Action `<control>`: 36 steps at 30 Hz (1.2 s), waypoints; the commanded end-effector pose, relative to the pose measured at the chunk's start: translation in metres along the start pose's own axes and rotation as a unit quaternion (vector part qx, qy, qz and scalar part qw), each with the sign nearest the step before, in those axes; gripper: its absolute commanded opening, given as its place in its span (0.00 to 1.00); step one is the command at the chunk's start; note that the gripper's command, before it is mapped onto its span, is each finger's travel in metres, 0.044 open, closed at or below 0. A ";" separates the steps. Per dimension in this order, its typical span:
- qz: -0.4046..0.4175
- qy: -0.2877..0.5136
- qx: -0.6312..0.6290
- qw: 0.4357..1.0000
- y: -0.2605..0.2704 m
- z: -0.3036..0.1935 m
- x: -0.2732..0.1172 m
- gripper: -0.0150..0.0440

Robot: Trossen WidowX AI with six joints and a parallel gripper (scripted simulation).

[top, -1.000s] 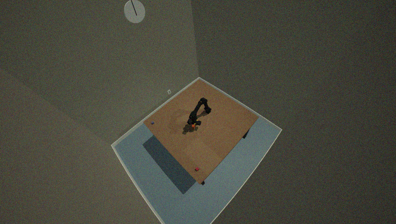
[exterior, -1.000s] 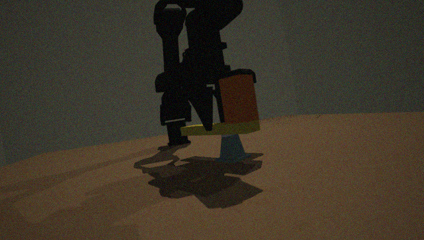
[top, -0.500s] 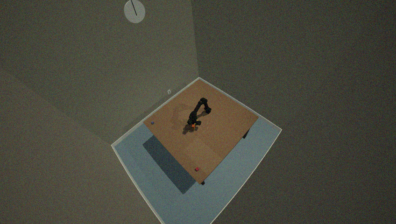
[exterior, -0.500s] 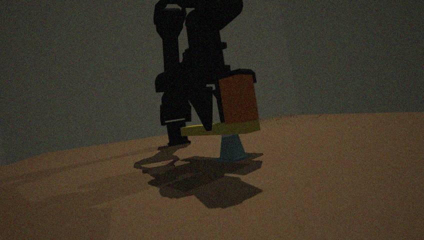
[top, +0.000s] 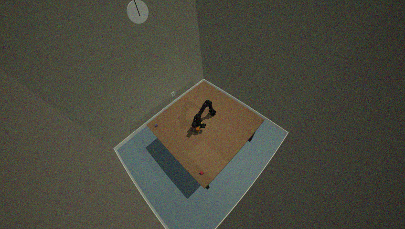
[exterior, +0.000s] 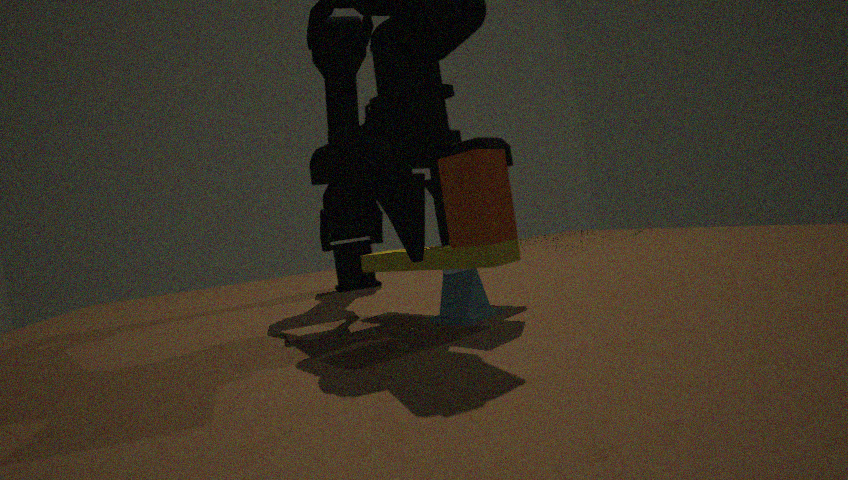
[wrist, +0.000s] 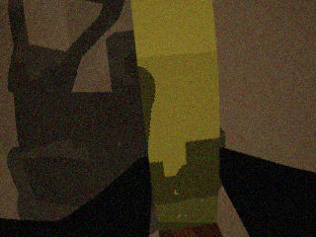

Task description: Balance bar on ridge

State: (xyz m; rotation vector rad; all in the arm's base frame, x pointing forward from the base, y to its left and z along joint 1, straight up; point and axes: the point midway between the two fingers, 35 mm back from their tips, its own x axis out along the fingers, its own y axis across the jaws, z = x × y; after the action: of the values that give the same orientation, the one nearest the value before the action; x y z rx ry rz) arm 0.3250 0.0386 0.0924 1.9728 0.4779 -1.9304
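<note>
The long, flat yellow bar (top: 201, 123) (exterior: 392, 261) (wrist: 183, 99) lay between the black parallel-jaw gripper's (top: 198, 125) (exterior: 431, 251) (wrist: 185, 153) fingers (gripped by its sides), lengthwise over the blue tapered ridge (exterior: 464, 298).

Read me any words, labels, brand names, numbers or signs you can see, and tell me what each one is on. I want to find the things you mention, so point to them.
There are none that can be read.
Yellow bar (exterior: 392, 260) (wrist: 180, 99): no lettering seen.
Orange block (top: 197, 129) (exterior: 479, 199): no lettering seen.
Blue ridge (exterior: 464, 297): no lettering seen.
Small red cube (top: 201, 172): too small to tell.
</note>
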 end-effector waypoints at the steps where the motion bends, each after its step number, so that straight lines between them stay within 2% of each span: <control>1: 0.000 0.000 0.000 1.000 0.000 0.000 0.000 0.55; 18: 0.000 0.000 0.000 1.000 0.000 0.000 0.000 0.57; 28: 0.000 0.000 0.000 1.000 0.000 0.000 0.000 1.00; 32: 0.000 0.000 0.000 1.000 0.001 -0.001 -0.008 1.00; 36: 0.000 0.000 0.000 1.000 0.002 -0.004 -0.056 1.00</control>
State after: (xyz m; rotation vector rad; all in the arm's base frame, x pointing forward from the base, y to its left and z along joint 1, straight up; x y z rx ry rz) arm 0.3226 0.0384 0.1126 1.9481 0.4815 -1.9584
